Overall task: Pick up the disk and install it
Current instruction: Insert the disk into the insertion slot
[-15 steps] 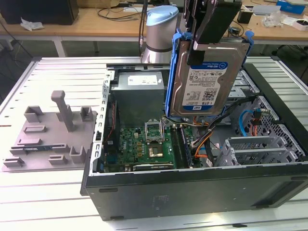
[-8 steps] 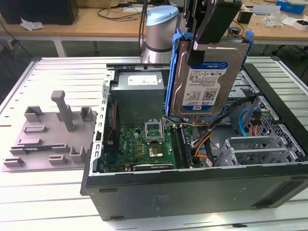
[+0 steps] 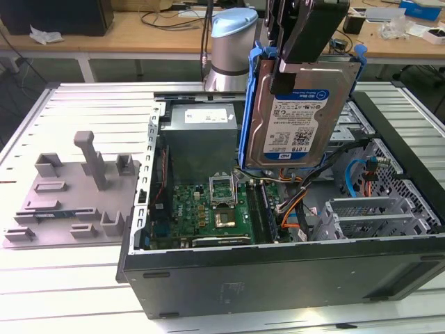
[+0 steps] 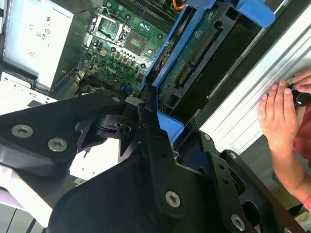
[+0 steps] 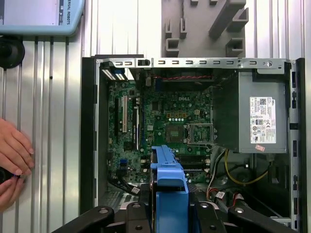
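The disk (image 3: 299, 115), a silver hard drive with a blue-and-white label in a bright blue bracket, hangs upright in the air over the open computer case (image 3: 278, 278). My gripper (image 3: 295, 66) is shut on its upper end, coming down from above. In the second wrist view the black gripper links clamp the blue bracket (image 4: 167, 124), and the disk's green circuit side (image 4: 194, 58) faces the camera. In the first wrist view the bracket (image 5: 170, 189) stands edge-on between the fingers, above the motherboard (image 5: 160, 121).
Inside the case are a grey power supply box (image 3: 201, 132), the motherboard (image 3: 215, 209) and metal drive cages (image 3: 368, 216) on the exterior view's right. A grey fixture plate (image 3: 69, 195) lies on the slatted table at the left. A person's hand (image 4: 277, 116) rests on the table beside the case.
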You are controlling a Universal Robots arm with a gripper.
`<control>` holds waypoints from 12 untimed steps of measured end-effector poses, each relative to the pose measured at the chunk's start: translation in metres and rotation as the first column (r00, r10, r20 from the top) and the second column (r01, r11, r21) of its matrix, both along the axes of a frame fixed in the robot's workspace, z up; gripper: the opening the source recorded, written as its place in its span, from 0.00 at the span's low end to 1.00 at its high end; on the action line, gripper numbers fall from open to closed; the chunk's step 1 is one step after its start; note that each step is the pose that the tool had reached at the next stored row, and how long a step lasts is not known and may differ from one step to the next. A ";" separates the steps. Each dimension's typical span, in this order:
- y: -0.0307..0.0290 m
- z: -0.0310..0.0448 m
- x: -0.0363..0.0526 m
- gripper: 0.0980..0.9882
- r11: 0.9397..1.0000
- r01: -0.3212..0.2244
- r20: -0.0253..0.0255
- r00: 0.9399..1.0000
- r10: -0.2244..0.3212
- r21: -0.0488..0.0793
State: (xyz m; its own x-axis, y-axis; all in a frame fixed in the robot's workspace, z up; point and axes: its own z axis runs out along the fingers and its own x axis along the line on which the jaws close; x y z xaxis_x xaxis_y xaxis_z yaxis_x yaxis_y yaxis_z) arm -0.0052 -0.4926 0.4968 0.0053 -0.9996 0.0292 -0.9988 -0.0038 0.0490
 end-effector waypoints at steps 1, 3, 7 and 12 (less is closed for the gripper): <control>0.0000 0.0000 0.0000 0.30 1.000 0.000 0.000 1.000 0.000 0.000; 0.0000 0.0000 0.0000 0.30 1.000 0.000 0.000 1.000 0.000 0.000; 0.0000 0.0000 0.0000 0.30 1.000 0.000 0.000 1.000 0.000 0.000; -0.0020 -0.0003 0.0000 0.30 1.000 0.000 0.000 1.000 0.000 0.010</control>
State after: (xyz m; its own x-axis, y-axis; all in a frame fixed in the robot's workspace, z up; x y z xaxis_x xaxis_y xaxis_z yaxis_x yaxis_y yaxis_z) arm -0.0052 -0.4946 0.4965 0.0054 -0.9998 0.0194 -0.9988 -0.0044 0.0490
